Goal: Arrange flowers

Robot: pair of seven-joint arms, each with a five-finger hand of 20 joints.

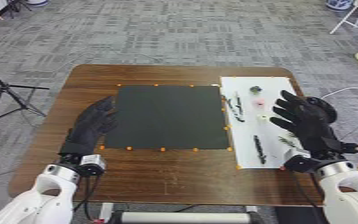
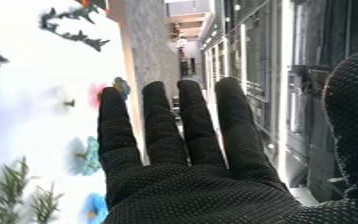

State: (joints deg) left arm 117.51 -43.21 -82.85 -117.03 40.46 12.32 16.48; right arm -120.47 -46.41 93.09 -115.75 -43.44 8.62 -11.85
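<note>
In the head view the left hand (image 1: pixel 94 120) is over the left edge of the black square mat (image 1: pixel 171 117), fingers half curled and holding nothing. The right hand (image 1: pixel 310 122) stands open over the right edge of the white sheet (image 1: pixel 246 132). On that sheet lie a dark blue flower (image 1: pixel 255 89), a pink flower (image 1: pixel 259 102), a pale yellow flower (image 1: pixel 263 117), dark stems (image 1: pixel 259 149) and green sprigs (image 1: pixel 287 142). In the right wrist view the right hand (image 2: pixel 202 190) has straight, spread fingers, with a teal flower (image 2: pixel 88 156), a blue flower (image 2: pixel 95 207) and leafy green sprigs (image 2: pixel 11 182) beside it.
Orange markers line the mat and sheet on the brown wooden table (image 1: pixel 175 172). A black tripod (image 1: pixel 11 97) stands on the floor left of the table. Beyond the table's right side are a white chair and cables.
</note>
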